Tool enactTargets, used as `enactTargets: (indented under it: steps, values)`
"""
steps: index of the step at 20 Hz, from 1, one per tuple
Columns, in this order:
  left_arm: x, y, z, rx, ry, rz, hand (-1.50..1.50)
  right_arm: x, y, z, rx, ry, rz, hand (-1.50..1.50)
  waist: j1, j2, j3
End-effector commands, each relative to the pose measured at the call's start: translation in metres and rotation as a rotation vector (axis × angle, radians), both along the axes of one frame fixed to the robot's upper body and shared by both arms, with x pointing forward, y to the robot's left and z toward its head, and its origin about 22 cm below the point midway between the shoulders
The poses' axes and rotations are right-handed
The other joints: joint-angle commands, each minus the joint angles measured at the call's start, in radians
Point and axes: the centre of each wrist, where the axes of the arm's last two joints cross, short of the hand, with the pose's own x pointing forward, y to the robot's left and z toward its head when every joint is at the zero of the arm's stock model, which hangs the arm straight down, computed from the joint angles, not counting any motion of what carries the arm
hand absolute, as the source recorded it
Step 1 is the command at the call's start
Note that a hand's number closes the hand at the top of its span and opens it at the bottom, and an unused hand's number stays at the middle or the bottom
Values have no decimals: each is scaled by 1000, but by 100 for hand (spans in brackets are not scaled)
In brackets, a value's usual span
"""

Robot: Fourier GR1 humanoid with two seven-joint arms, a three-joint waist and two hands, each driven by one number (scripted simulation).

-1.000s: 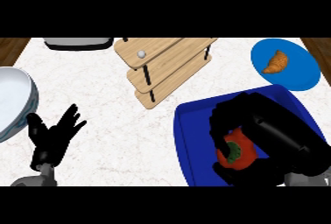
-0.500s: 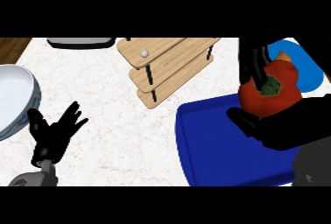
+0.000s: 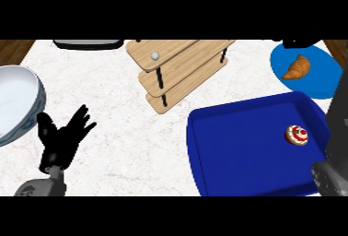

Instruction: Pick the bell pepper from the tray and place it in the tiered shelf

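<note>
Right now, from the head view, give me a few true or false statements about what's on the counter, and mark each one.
1. A croissant lies on the round blue plate. True.
2. The bell pepper lies in the dark blue rectangular tray. False: no pepper shows there, only a small red-and-white round item.
3. The left hand is open and holds nothing. True.
4. The wooden tiered shelf stands inside the tray. False: it stands on the counter, apart from the tray.
5. The large white bowl sits at the view's right edge. False: it is at the left edge.
</note>
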Motion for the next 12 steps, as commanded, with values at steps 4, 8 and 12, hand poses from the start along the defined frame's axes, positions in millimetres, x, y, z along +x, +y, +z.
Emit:
enactTargets:
  steps: [4, 8, 12]
  values:
    - [9, 4, 4, -22, 32, -26, 0, 46, 18, -1, -45, 17, 22, 150, 6, 8, -5]
    - [-2, 11, -7, -9, 48, -17, 0, 62, 33, 7, -126, 16, 47, 150, 14, 10, -5]
    - [-4, 0, -5, 4, 26, -16, 0, 82, 41, -20, -137, -18, 43, 150, 18, 11, -5]
